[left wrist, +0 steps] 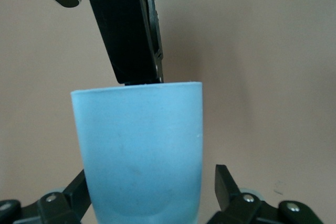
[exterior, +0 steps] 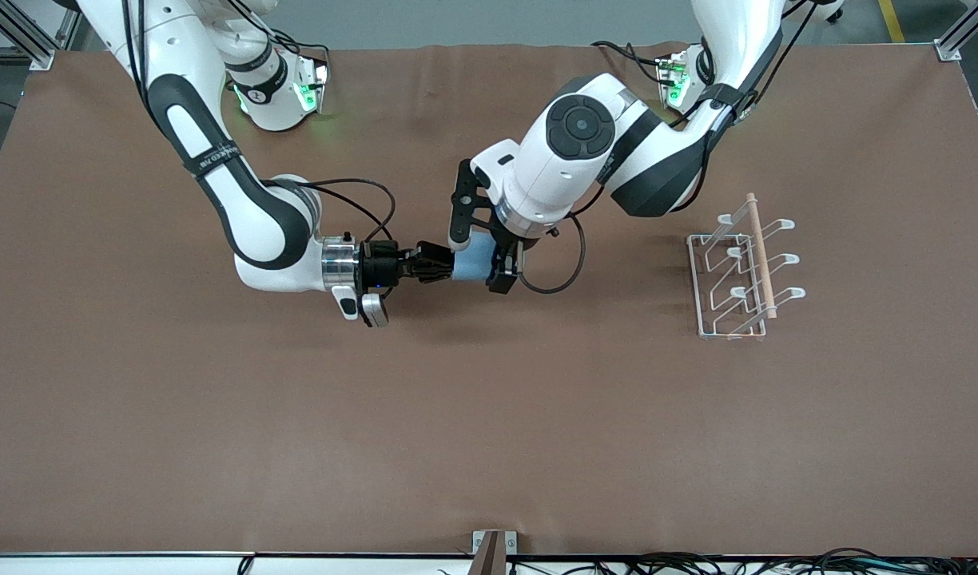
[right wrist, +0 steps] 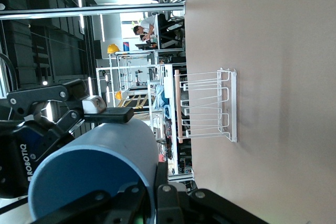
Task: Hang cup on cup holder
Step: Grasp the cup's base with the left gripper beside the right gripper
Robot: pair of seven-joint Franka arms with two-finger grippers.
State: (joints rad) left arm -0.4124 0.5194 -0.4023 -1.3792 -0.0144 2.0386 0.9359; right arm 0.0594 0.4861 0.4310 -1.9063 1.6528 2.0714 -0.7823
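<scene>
The light-blue cup [exterior: 470,267] hangs on its side above the middle of the table. My right gripper [exterior: 446,271] is shut on its rim, one finger inside the mouth and one outside, as the right wrist view shows at the cup [right wrist: 94,166] and the right gripper [right wrist: 156,182]. My left gripper [exterior: 481,257] straddles the cup's body [left wrist: 139,145]. It is open: one finger lies against the wall and the other fingertip [left wrist: 223,179] stands a small gap off. The white wire cup holder [exterior: 759,254] stands apart, toward the left arm's end of the table.
The brown table mat [exterior: 489,415] runs wide around the arms. The right wrist view shows the cup holder [right wrist: 233,106] upright on the mat, with shelving and a workshop past the table's edge. A cable loops under the left wrist [exterior: 553,279].
</scene>
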